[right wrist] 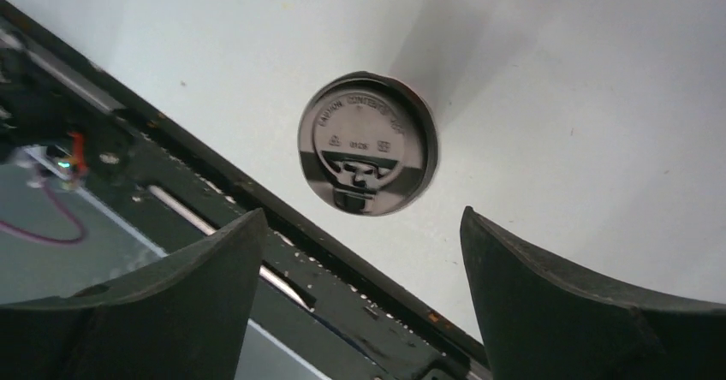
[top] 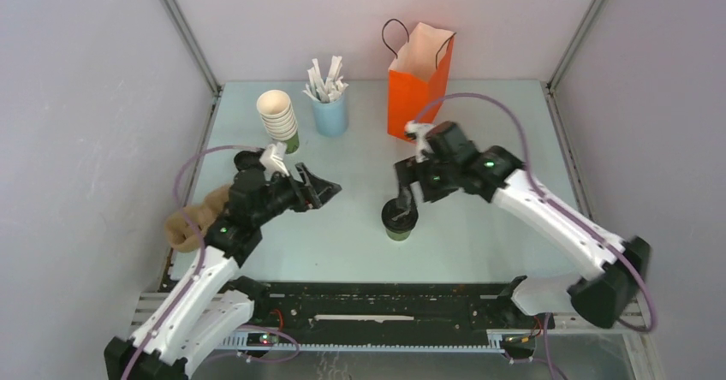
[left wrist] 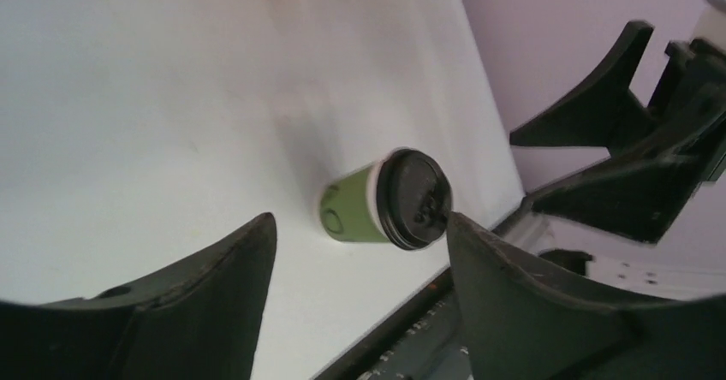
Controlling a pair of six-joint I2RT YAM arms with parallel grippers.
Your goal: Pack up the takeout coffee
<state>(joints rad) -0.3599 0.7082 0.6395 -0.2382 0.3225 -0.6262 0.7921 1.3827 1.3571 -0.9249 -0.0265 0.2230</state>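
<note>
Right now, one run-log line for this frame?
stage: pre-grasp | coffee cup: lidded, upright | right gripper: open above cup, not gripping | left gripper: open, empty | orange bag: upright, open

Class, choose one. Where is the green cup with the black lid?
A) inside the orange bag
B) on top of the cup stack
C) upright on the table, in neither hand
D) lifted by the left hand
C: the green cup stands upright on the table, and the open right hand over it grips nothing.
</note>
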